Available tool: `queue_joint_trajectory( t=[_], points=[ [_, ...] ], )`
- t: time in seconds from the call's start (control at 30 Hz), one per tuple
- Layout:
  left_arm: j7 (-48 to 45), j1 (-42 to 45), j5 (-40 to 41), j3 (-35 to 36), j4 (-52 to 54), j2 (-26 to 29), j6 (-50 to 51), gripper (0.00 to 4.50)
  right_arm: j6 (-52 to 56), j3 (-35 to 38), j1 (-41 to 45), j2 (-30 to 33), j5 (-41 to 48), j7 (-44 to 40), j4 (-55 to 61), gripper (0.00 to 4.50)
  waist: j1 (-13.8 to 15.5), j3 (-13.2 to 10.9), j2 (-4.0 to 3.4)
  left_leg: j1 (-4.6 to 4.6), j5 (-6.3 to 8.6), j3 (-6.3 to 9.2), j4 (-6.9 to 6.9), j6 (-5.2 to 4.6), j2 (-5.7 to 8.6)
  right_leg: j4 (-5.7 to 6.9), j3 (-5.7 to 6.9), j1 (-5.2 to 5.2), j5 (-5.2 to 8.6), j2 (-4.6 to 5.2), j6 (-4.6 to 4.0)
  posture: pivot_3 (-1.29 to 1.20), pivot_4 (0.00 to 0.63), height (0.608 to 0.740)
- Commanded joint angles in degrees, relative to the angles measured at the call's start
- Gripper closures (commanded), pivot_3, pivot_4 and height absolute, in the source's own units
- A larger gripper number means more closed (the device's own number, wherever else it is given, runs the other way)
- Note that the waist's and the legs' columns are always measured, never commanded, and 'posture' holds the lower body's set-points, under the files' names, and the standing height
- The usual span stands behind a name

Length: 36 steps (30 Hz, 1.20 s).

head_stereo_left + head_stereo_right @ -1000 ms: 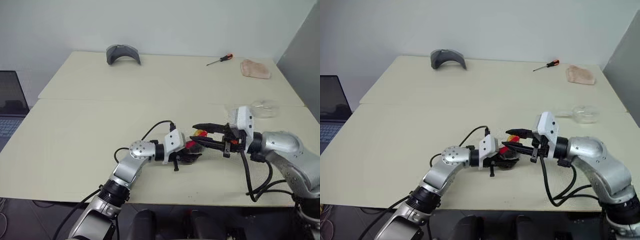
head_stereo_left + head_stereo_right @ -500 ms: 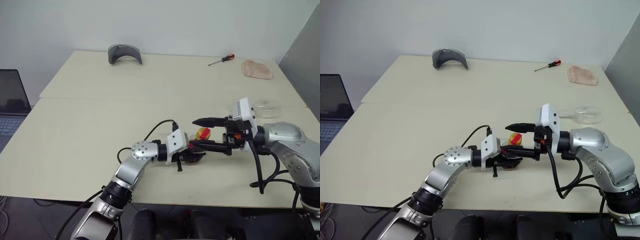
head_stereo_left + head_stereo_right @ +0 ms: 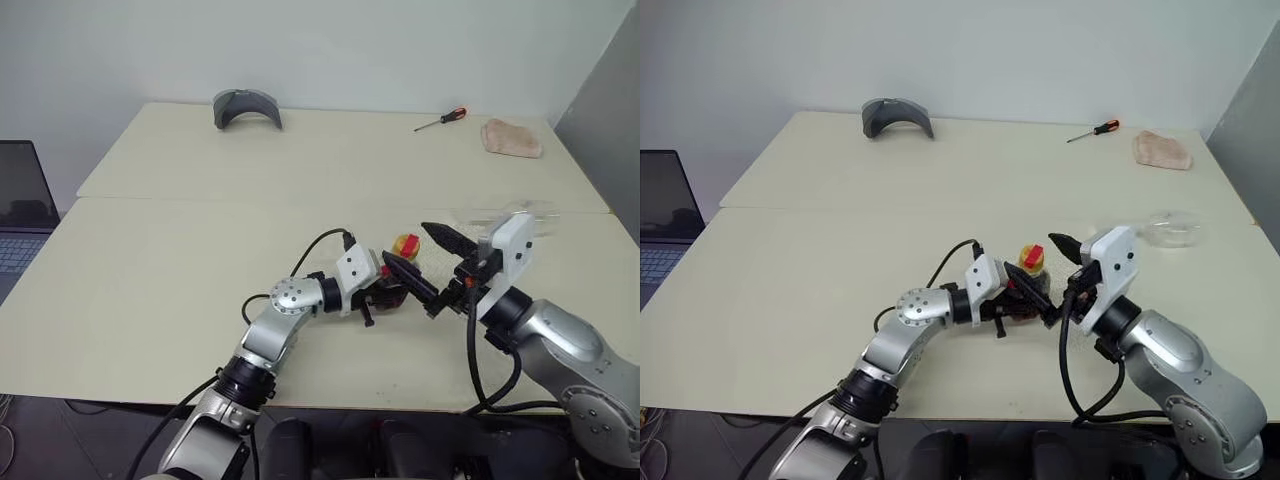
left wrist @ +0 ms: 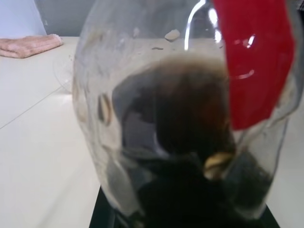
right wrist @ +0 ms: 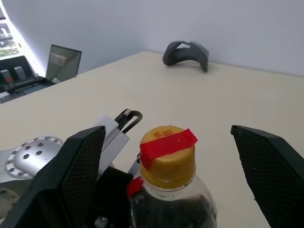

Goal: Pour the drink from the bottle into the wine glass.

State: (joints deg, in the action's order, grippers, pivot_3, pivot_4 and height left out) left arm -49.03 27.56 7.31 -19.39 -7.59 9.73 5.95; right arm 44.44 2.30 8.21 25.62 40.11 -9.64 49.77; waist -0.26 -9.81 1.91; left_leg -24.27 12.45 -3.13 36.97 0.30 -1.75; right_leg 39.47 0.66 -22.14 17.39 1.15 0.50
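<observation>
L gripper [image 3: 385, 293] clenched on bottle [image 3: 400, 262]; R gripper [image 3: 428, 264] released, straddling cap; screwdriver [image 3: 439, 119], cloth [image 3: 511, 137] far back.

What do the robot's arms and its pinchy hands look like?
Both arms are shiny silver metal with rounded joints and black rings between the sections. Each wrist carries a white boxy block, and looping black cables run along the arms. The left gripper and right gripper each have two black pointed fingers, whose inner faces are covered in a grid of tiny bumps.
</observation>
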Motion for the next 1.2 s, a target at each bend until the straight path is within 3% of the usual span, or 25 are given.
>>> queue_joint_trajectory(
  t=[0.03, 0.3, 0.63, 0.73, 0.87, 1.03, 1.2],
  points=[
    [0.24, 1.14, 0.05, 0.33, 0.84, -0.72, -1.93, 3.58, -1.14, -0.83, 0.9, -1.44, -2.39, 2.57, 1.38, 0.0, 0.03, 0.0, 0.0, 0.0, 0.0, 0.0, 0.0, 0.0, 0.0, 0.0, 0.0, 0.0, 0.0, 0.0, -0.01, 0.0, 0.15, 0.74],
    [0.11, 0.52, -0.17, 0.55, 1.29, -0.29, -1.83, 3.58, -3.93, -1.68, 0.24, -1.9, -5.49, 0.35, -1.09, 0.0, 0.03, 0.0, 0.0, 0.0, 0.0, 0.0, 0.0, 0.0, 0.0, -0.01, 0.01, 0.0, -0.01, 0.0, -0.03, 0.0, 0.15, 0.74],
    [-0.34, -0.19, -0.35, -0.03, 2.23, 0.03, -1.71, 3.58, -6.38, -0.47, -0.87, -1.13, -7.02, -3.63, -3.35, 3.23, 0.03, 0.0, 0.0, 0.0, 0.0, 0.0, 0.0, -0.01, 0.0, -0.01, 0.0, 0.0, -0.02, -0.01, -0.03, 0.0, 0.15, 0.74],
    [-0.5, -0.35, -0.27, -0.11, 2.54, 0.13, -1.57, 3.58, -7.25, 0.76, -0.17, -0.31, -6.3, -6.25, -4.93, 3.23, 0.03, 0.0, 0.0, 0.0, 0.0, 0.0, 0.0, -0.01, 0.0, -0.01, 0.01, 0.0, -0.02, -0.01, -0.03, 0.0, 0.15, 0.74],
    [-0.71, -0.39, -0.07, -0.17, 3.16, 0.25, -1.14, 3.6, -8.63, 2.41, 4.53, 6.04, -3.45, -18.26, -12.14, 3.23, -0.01, 0.0, 0.0, 0.0, 0.01, -0.01, 0.01, -0.01, 0.02, -0.02, 0.0, 0.01, -0.03, 0.0, -0.05, 0.0, 0.15, 0.74],
    [-1.47, -1.2, 0.2, -0.67, 4.77, 0.91, -0.9, 3.6, -11.97, -2.19, 13.41, 16.38, -4.74, -38.51, -27.56, 3.23, -0.05, -0.01, 0.01, 0.01, 0.02, -0.01, -0.01, -0.04, 0.03, -0.06, 0.0, 0.01, -0.12, -0.03, -0.2, 0.0, 0.15, 0.74],
    [-1.19, -1.86, -0.13, -1.08, 5.64, 1.33, -1.1, 3.6, -10.74, -5.19, 18.44, 17.89, -3.82, -45.79, -33.79, 3.23, 0.06, -0.01, 0.01, 0.0, 0.02, 0.05, -0.02, -0.05, -0.01, -0.06, 0.02, 0.01, -0.12, -0.07, -0.22, 0.0, 0.15, 0.74]
  ],
)
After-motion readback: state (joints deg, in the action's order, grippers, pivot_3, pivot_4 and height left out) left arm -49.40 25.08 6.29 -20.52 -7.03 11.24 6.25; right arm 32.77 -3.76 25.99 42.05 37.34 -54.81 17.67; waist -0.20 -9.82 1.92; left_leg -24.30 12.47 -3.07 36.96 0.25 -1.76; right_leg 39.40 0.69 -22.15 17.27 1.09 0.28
